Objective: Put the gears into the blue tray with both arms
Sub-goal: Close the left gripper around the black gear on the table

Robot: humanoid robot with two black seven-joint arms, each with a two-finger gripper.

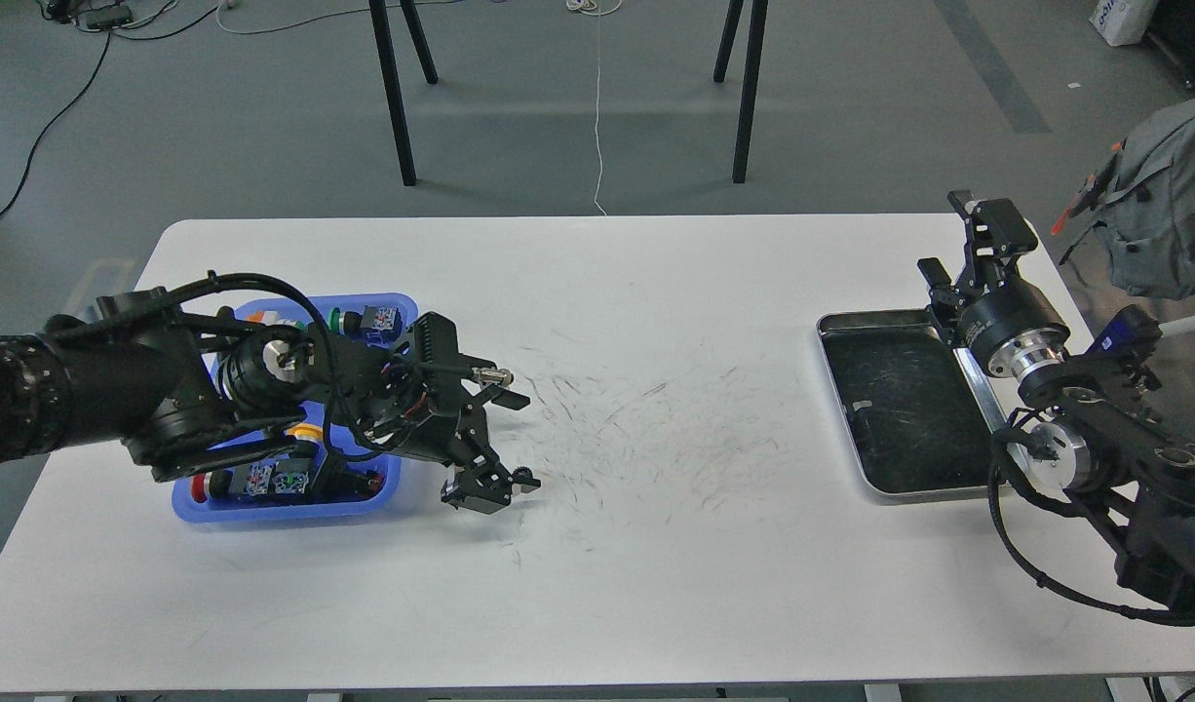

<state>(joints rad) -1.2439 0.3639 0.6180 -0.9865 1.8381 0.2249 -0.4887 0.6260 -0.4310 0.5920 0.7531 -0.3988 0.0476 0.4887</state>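
Note:
One small black gear (pixel 525 477) lies on the white table just right of the blue tray (pixel 276 513). My left gripper (pixel 505 485) reaches down over the tray's right rim, with its fingertips right at the gear. The fingers are dark and spread wide, so they do not clamp the gear. The tray holds several coloured push-button switches (pixel 266 481), and my left arm covers much of it. My right gripper (pixel 960 239) hovers open and empty at the far right, beside the far right corner of the silver tray.
A silver metal tray (pixel 900 409) with a dark inside lies at the right. The white table (pixel 656 565) shows scuff marks in the middle. A grey backpack (pixel 1168 214) hangs beyond the right edge. Black stand legs (pixel 393 97) stand behind the table.

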